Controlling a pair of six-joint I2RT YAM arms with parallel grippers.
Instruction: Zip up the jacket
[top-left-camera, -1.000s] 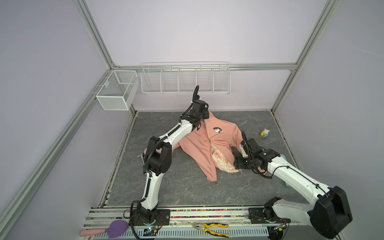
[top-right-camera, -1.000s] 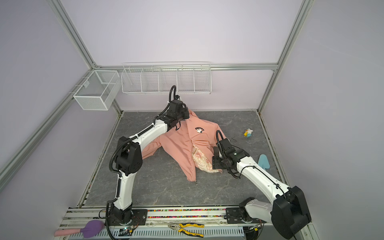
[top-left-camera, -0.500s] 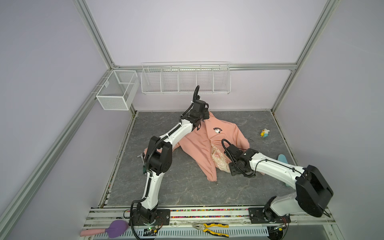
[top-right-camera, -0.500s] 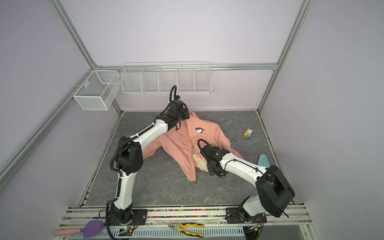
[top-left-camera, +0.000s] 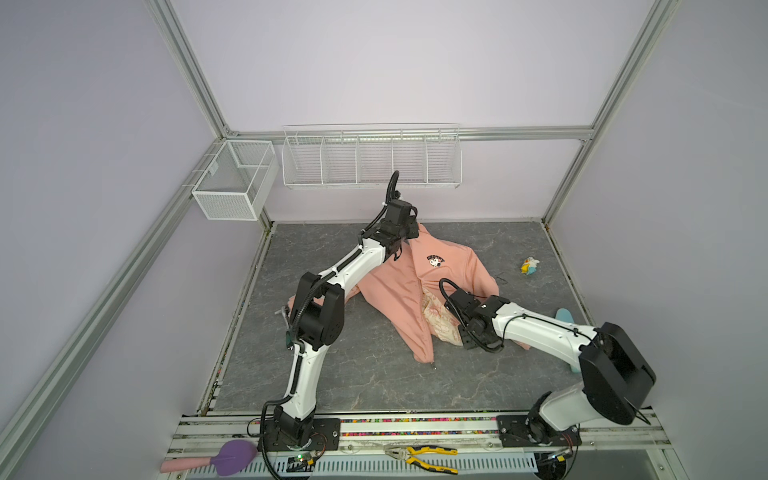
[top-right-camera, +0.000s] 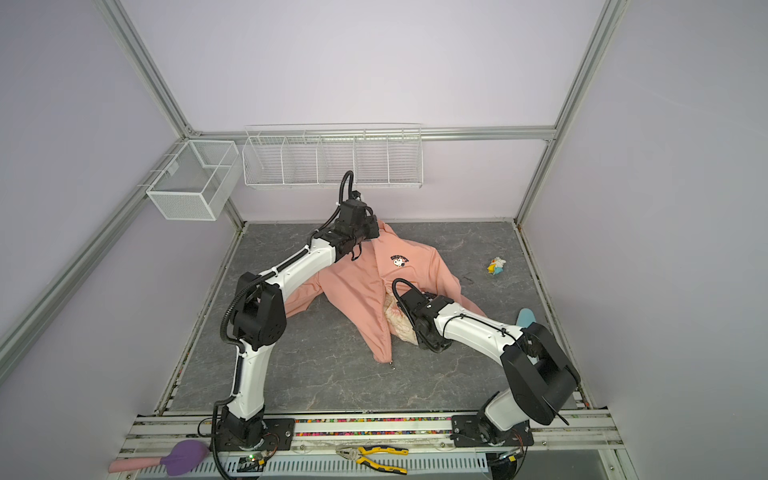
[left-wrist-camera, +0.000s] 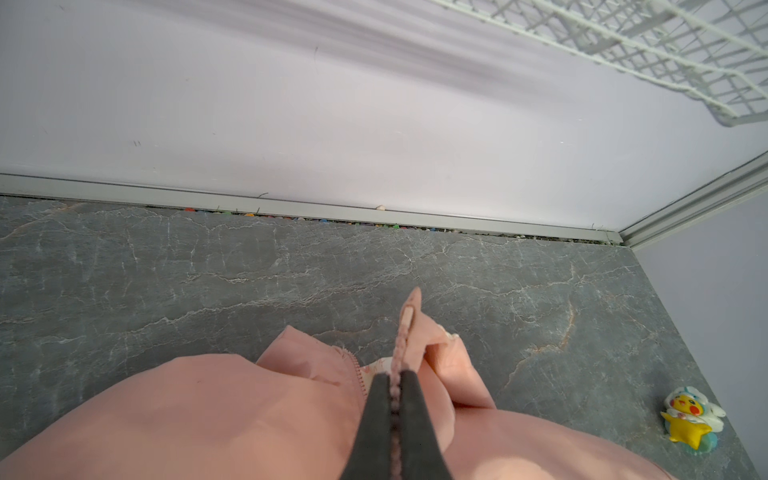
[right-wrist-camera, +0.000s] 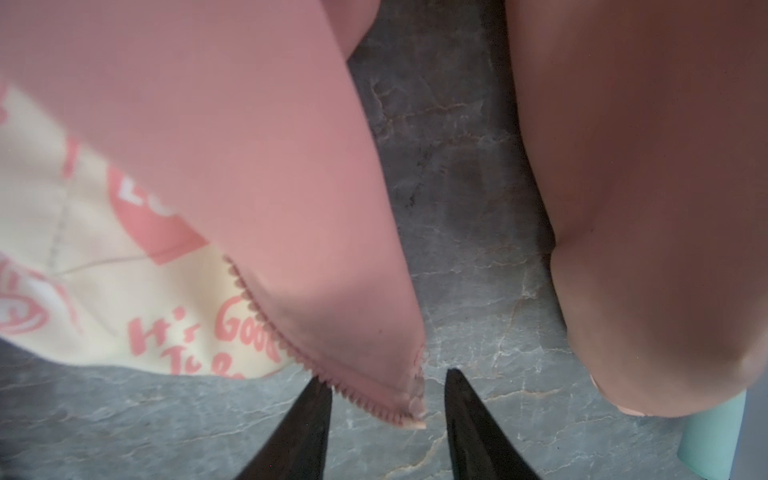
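One salmon-pink jacket (top-left-camera: 399, 299) lies front-up on the grey worktop (top-left-camera: 374, 374), toward the back and near the middle, its collar pointing at the rear wall and its hem toward the robot. The chest patch (top-left-camera: 435, 260) faces up. The lower front gapes, so the cream printed lining (right-wrist-camera: 104, 291) shows between the panels; the zip is not yet joined. The left end effector (left-wrist-camera: 392, 376) is clamped tight on the zipper edge up by the collar, probably to anchor that end and keep the front line taut. The right end effector (right-wrist-camera: 386, 376) sits low at the hem with its jaws partly apart, one finger on each side of the bottom corner where the zipper teeth (right-wrist-camera: 266, 316) end. It has nothing pinched (fabric lies between the fingers, yet a gap shows on both sides). That placement suits taking hold of the insertion end, which would have to meet the other panel's hem tip (top-left-camera: 432, 359); whether a slider hangs there is too small to tell. Well apart to the right lie a small yellow toy (top-left-camera: 530, 265) and a teal object (top-left-camera: 565, 313), both off the garment.
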